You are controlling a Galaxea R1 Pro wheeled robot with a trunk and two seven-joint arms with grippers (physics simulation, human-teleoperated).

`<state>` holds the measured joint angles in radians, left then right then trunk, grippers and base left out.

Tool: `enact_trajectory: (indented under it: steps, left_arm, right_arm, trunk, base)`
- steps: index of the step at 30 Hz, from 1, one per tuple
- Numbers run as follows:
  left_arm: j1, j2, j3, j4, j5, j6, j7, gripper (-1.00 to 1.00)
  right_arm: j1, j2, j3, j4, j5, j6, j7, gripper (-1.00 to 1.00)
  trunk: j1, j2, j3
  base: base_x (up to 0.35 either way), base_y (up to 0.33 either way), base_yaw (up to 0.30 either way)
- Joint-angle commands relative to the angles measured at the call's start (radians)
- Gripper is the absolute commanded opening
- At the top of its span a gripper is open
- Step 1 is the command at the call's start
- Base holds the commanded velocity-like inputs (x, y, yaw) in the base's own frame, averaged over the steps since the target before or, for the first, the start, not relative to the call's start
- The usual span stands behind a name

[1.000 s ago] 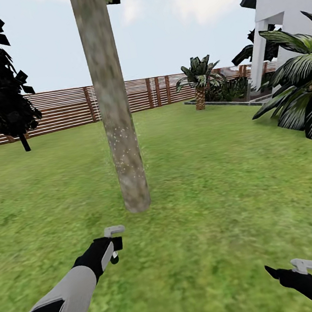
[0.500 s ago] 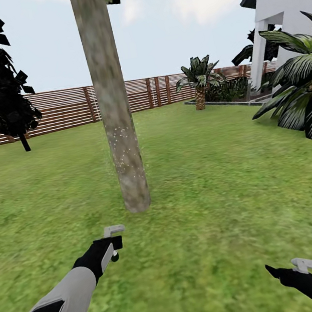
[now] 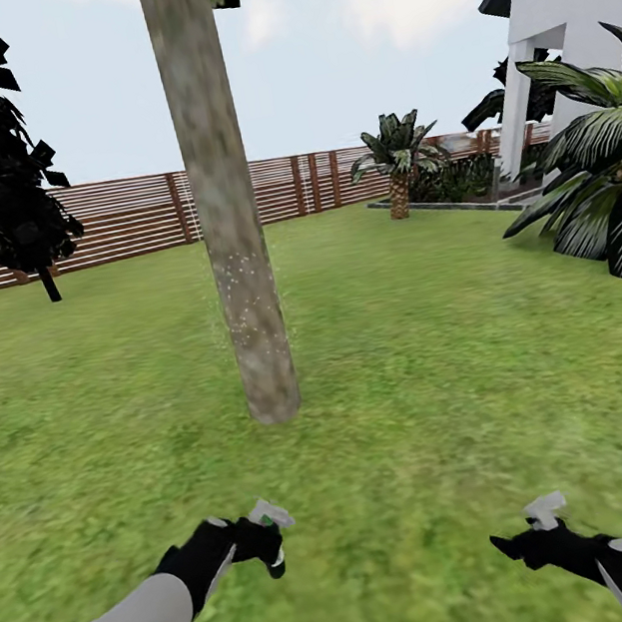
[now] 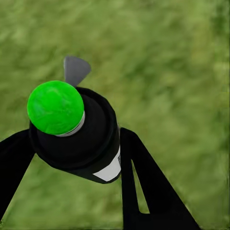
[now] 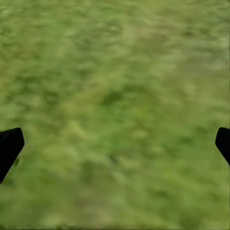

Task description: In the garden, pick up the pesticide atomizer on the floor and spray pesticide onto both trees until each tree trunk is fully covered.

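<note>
Gripping the atomizer (image 4: 76, 134), the left hand (image 3: 251, 544) is held before the trunk (image 3: 226, 214); the right hand (image 3: 526, 538) is kept open.

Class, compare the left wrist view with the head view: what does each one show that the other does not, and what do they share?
Left wrist view alone: the round green cap and white label of the pesticide atomizer.

Head view alone: the tree trunk, wooden fence, white house and right gripper.

Shared: the grass, and the atomizer clamped in the left gripper.
</note>
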<state>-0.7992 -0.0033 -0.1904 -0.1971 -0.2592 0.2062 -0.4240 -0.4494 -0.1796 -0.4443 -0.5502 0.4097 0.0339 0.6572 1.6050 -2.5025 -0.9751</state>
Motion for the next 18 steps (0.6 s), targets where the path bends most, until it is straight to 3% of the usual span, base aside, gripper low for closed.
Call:
enact_trajectory:
  steps: [1,2,5,6,9,11,12,13,15,18]
  left_arm:
    - [0.000,0.000,-0.037,-0.002,-0.029,0.000,-0.040,-1.00]
    - [0.000,0.000,-0.067,-0.003,-0.049,-0.001,-0.068,-1.00]
    - [0.000,0.000,-0.114,-0.009,-0.067,-0.003,-0.129,-1.00]
    - [0.000,0.000,-0.129,-0.016,-0.069,-0.006,-0.163,-1.00]
    - [-0.001,0.001,-0.190,-0.083,-0.074,-0.010,-0.323,-1.00]
    - [-0.001,0.001,-0.232,-0.124,-0.077,-0.010,-0.389,-1.00]
    - [-0.001,0.002,-0.249,-0.132,-0.083,-0.010,-0.403,-1.00]
    - [-0.002,0.001,-0.270,-0.140,-0.106,-0.010,-0.417,-1.00]
    - [-0.003,0.000,-0.285,-0.145,-0.153,-0.010,-0.446,-1.00]
    - [-0.003,-0.001,-0.294,-0.161,-0.253,-0.034,-0.557,-1.00]
  right_arm:
    - [0.000,0.002,0.013,0.000,0.000,0.001,0.056,1.00]
    - [-0.003,0.003,0.024,-0.001,0.001,0.001,0.131,1.00]
    - [-0.008,0.005,0.061,-0.028,0.001,0.032,0.260,1.00]
    - [-0.009,0.006,0.091,-0.065,0.001,0.051,0.295,1.00]
    - [-0.011,0.009,0.238,-0.186,-0.001,0.089,0.371,1.00]
    - [-0.011,0.028,0.299,-0.238,-0.002,0.094,0.383,1.00]
    - [-0.011,0.041,0.311,-0.253,-0.003,0.095,0.385,1.00]
    - [-0.011,0.064,0.323,-0.267,-0.002,0.096,0.388,1.00]
    - [-0.011,0.087,0.342,-0.276,-0.001,0.096,0.390,1.00]
    - [-0.011,0.110,0.413,-0.303,0.000,0.097,0.461,1.00]
  trunk:
    - [0.000,0.000,0.000]
    - [0.000,0.000,0.000]
    - [0.000,0.000,0.000]
    - [0.000,0.000,0.000]
    - [0.000,0.000,0.000]
    - [0.000,0.000,0.000]
    - [0.000,0.000,0.000]
    - [0.000,0.000,0.000]
    - [0.000,0.000,0.000]
    - [0.000,0.000,0.000]
  base:
    - [0.000,0.000,0.000]
    - [0.000,0.000,0.000]
    - [0.000,0.000,0.000]
    - [0.000,0.000,0.000]
    - [0.000,0.000,0.000]
    - [0.000,0.000,0.000]
    - [0.000,0.000,0.000]
    - [0.000,0.000,0.000]
    - [0.000,0.000,0.000]
    - [0.000,0.000,0.000]
